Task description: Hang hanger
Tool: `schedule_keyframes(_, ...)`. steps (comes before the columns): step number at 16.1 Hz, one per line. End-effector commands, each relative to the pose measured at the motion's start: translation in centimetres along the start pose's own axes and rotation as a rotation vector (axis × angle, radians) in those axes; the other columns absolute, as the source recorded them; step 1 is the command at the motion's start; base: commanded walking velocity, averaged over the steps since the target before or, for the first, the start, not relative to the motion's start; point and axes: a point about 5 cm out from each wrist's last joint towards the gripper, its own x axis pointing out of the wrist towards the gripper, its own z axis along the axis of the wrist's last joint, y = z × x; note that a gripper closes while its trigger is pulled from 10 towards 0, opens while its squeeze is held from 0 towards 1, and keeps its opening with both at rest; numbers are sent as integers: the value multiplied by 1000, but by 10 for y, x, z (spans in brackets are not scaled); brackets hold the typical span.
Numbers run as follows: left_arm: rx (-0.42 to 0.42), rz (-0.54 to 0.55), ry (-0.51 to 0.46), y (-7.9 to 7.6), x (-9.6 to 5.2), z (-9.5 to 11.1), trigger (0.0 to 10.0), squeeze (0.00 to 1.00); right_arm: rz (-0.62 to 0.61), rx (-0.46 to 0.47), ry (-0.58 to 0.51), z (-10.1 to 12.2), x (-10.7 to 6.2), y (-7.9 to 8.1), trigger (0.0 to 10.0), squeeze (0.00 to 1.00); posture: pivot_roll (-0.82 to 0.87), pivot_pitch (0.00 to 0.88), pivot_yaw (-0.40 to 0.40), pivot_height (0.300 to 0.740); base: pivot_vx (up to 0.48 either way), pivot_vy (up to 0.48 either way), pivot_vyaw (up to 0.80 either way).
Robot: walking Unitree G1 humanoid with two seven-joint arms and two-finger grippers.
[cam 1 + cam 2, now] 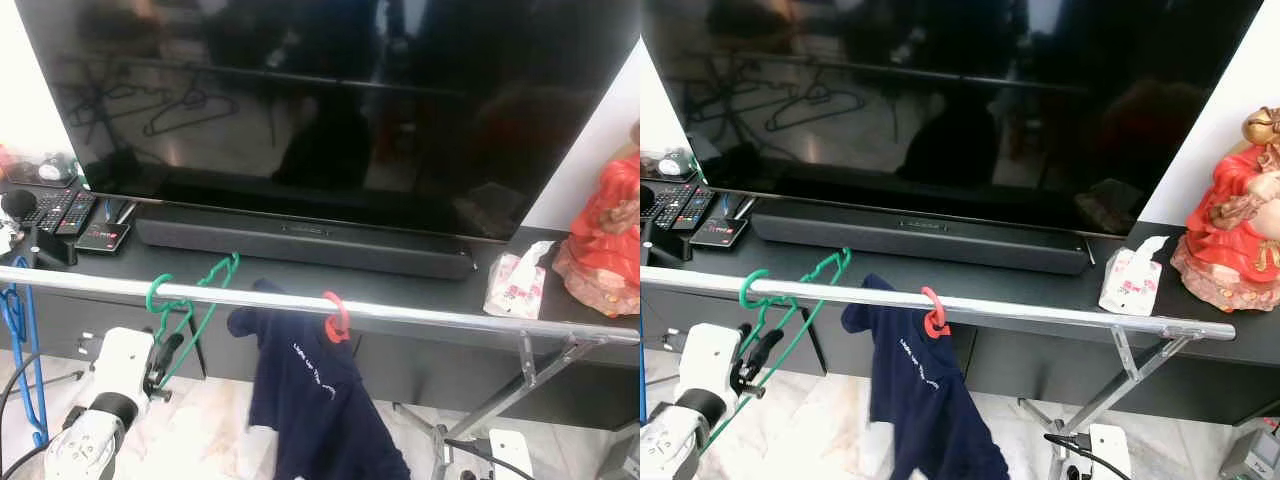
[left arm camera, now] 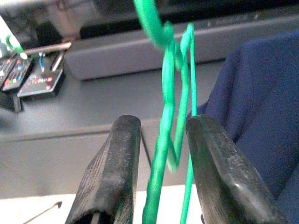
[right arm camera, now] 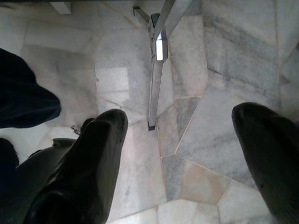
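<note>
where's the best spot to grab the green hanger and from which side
Grip the green hanger on its thin slanted wire just below the hook, coming from the left and beneath the silver rail. The left hand already straddles that wire there; the navy shirt crowds its right.

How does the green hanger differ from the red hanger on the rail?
The green hanger is empty, while the red hanger carries a navy shirt. The green one sits between the fingers of the left claw; no claw touches the red one. The green one hangs nearer the robot's left. Both hook over the silver rail.
</note>
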Motion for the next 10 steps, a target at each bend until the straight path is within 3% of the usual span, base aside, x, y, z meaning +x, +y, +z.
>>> schedule_keyframes(1,-9,-40,-48,-3,-4,10,10000,1000,-9,-2,2,1,0,-4,10000,0,98,0,-113,740,0,0,0)
schedule_keyframes(3,-15,-106,-63,-5,-11,18,10000,1000,-10,-3,2,1,0,-5,10000,0,100,0,-114,740,0,0,0)
schedule_keyframes(7,-15,-253,1,-5,-33,22,10000,1000,-10,-5,2,2,0,-5,10000,0,109,0,-116,740,0,0,0)
schedule_keyframes(8,-31,-268,18,-4,-38,23,10000,1000,-10,-6,1,2,0,-5,10000,0,114,0,-117,740,0,0,0)
schedule_keyframes(10,-151,-248,6,5,-51,29,10000,1000,-10,-9,1,3,0,-5,10000,0,117,0,-118,740,0,0,0)
